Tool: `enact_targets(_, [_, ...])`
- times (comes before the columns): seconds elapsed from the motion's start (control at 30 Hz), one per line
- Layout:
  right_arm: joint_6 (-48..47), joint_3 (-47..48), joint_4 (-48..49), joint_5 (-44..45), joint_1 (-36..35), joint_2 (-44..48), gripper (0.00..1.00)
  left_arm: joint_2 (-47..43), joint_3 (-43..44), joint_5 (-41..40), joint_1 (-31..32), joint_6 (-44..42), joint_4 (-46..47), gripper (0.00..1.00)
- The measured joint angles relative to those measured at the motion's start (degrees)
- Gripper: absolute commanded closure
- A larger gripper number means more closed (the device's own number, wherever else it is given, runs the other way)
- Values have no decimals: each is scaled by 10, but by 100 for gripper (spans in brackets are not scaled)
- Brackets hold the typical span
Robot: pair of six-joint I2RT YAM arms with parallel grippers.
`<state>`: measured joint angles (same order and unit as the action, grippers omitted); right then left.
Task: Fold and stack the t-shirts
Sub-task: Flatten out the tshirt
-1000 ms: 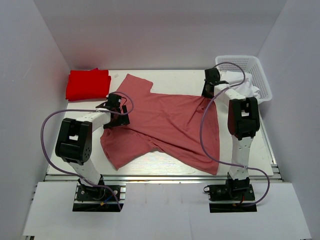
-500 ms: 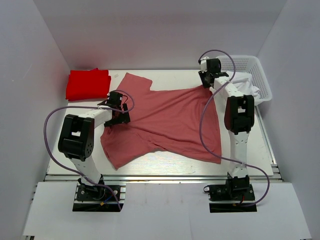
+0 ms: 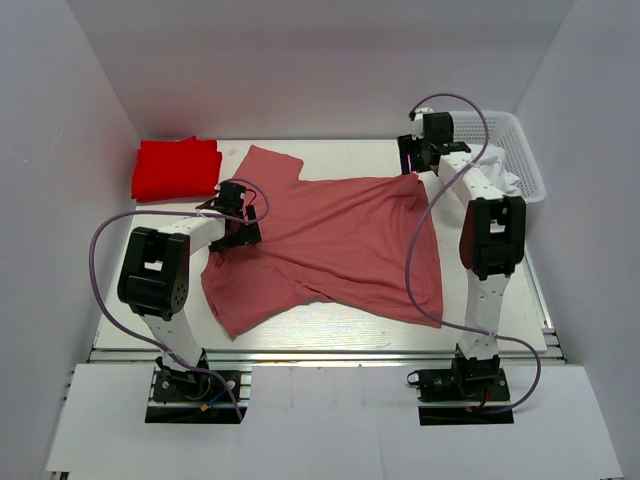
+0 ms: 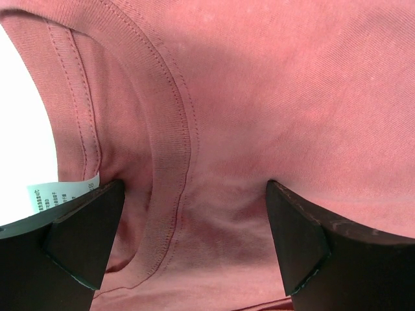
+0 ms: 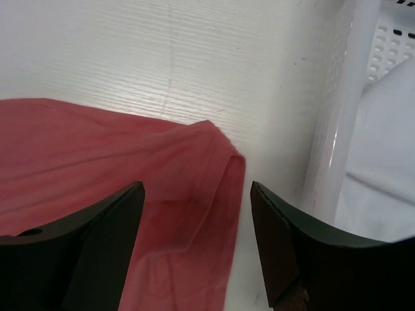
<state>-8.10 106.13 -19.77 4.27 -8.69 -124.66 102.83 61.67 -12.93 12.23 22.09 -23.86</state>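
Observation:
The dusty pink t-shirt (image 3: 340, 240) lies spread across the table, its far right corner (image 5: 207, 162) folded over on itself. A red t-shirt (image 3: 177, 168) sits folded at the back left. My left gripper (image 3: 238, 222) is low over the pink shirt's neck. In the left wrist view this left gripper (image 4: 194, 246) is open, its fingers (image 4: 84, 236) either side of the collar seam (image 4: 172, 142). My right gripper (image 3: 415, 165) hovers above the far right corner, and in the right wrist view the right gripper (image 5: 194, 240) is open and holds nothing.
A white mesh basket (image 3: 520, 150) with white cloth (image 3: 497, 172) in it stands at the back right, its wall (image 5: 340, 116) close to my right fingers. White enclosure walls surround the table. A care label (image 4: 61, 194) shows inside the collar.
My right gripper carried the pink shirt's corner toward the back, then opened and let it drop onto the table. The left arm has hardly moved.

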Motion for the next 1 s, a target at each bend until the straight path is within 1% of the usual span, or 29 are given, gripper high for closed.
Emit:
enact_targets(0.07, [38, -11, -11, -11, 0, 26, 30, 0, 0, -1, 0, 1, 0, 0])
enact_targets(0.13, [69, -16, -23, -18, 0, 40, 34, 0, 0, -3, 0, 3, 0, 0])
enact_targets(0.23, [101, -36, -47, -24, 0, 50, 36, 0, 0, -10, 0, 5, 1, 0])
enact_targets(0.4, [128, -132, -77, -47, 1, 63, 39, 8, 12, -29, 0, 7, -5, 0])
enact_targets(0.43, [129, -153, -83, -51, 1, 65, 42, 15, 21, -33, -1, 7, -10, 0])
enact_targets(0.47, [129, -168, -87, -54, 2, 66, 49, 22, 33, -38, -1, 7, -15, 0])
enact_targets(0.53, [130, -187, -90, -61, 3, 67, 49, 39, 58, -49, -2, 7, -24, 0])
enact_targets(0.57, [130, -190, -90, -62, 5, 67, 51, 46, 68, -53, -2, 7, -26, 0])
enact_targets(0.67, [128, -189, -79, -68, 8, 67, 52, 56, 85, -58, -5, 3, -26, 0])
enact_targets(0.8, [126, -176, -66, -84, 9, 61, 52, 55, 92, -58, -5, -5, -24, 0])
enact_targets(1.0, [127, -146, -41, -92, 9, 36, 55, 25, 92, -57, 0, -16, -21, 0])
